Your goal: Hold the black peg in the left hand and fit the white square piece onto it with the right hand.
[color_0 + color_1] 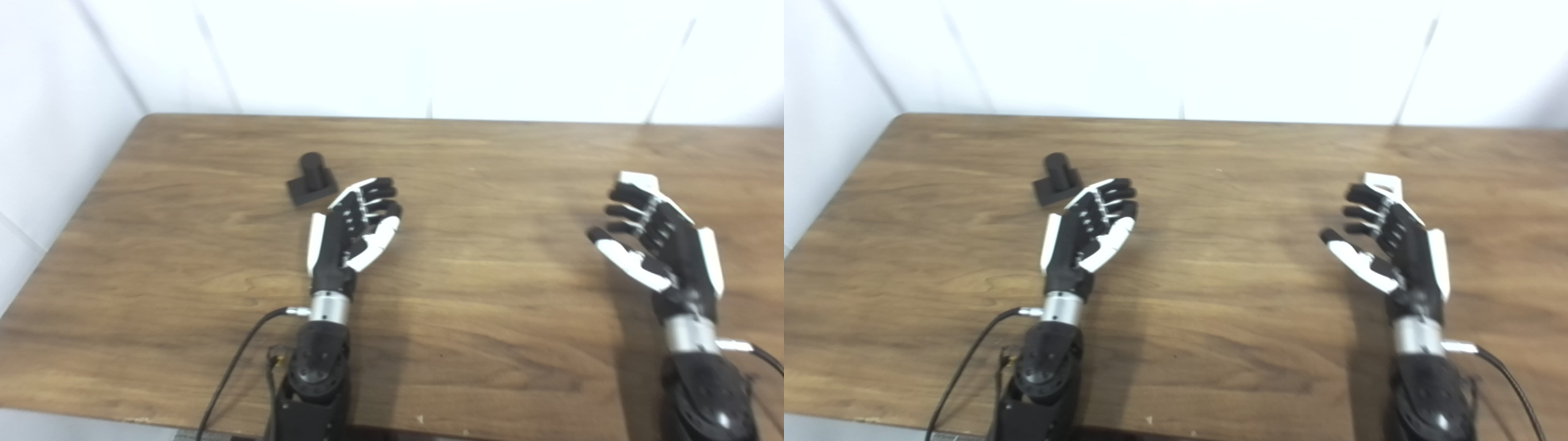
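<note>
Nearest me on the wooden tabletop (490, 343), I see both hands empty. My left hand (355, 229) hovers with its fingers (381, 196) loosely spread, just short of the black peg (312, 179), not touching it. My right hand (1396, 245) is well apart from the peg, fingers (1363, 211) curled apart. Beyond them, the white square piece (1383, 182) lies partly hidden behind those fingertips.
</note>
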You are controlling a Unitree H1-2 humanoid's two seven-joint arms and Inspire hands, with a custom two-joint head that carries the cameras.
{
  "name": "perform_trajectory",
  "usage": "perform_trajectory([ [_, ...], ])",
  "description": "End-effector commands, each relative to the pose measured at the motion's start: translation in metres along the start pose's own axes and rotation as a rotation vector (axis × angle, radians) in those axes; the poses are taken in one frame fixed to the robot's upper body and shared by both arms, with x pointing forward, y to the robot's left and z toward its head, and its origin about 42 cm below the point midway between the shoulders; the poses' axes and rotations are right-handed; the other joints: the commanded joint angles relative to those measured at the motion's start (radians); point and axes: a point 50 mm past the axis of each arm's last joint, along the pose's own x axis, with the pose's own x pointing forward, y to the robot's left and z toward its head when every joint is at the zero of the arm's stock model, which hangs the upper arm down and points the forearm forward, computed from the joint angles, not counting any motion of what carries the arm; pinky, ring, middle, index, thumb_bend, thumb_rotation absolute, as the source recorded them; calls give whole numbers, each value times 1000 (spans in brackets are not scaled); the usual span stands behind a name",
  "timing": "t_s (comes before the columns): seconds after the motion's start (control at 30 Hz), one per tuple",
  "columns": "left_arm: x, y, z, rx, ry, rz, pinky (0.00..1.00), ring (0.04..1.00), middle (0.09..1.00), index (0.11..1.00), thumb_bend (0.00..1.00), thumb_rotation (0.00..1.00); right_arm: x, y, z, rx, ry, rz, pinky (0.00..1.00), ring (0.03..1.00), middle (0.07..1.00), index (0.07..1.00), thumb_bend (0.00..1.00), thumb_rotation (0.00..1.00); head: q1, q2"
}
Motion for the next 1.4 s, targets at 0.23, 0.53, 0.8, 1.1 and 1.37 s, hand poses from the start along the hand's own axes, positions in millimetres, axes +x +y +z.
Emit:
perform_trajectory([
  [0.23,0,-2,0,-8,-12,11,527,641,690,674,456,205,6,1,23,-1,-64,-9,610,701,741,713,526,23,-13,-5],
  [0.53,6,17,7,39,-66,-7,507,621,678,686,532,147,7,3,29,-7,-64,-9,618,686,729,707,528,0,-14,-9],
  [0.8,17,46,29,139,-128,-64,492,595,658,646,557,124,7,1,31,0,-59,-11,610,690,735,709,527,0,-10,-10],
  [1.1,25,68,55,330,-194,-97,499,588,649,630,547,72,9,-3,30,10,-57,-8,602,685,740,718,515,0,-1,-14],
  [1.37,27,85,79,534,-201,-34,535,633,684,658,609,87,11,-4,28,8,-54,-6,605,689,745,723,512,0,10,-22],
])
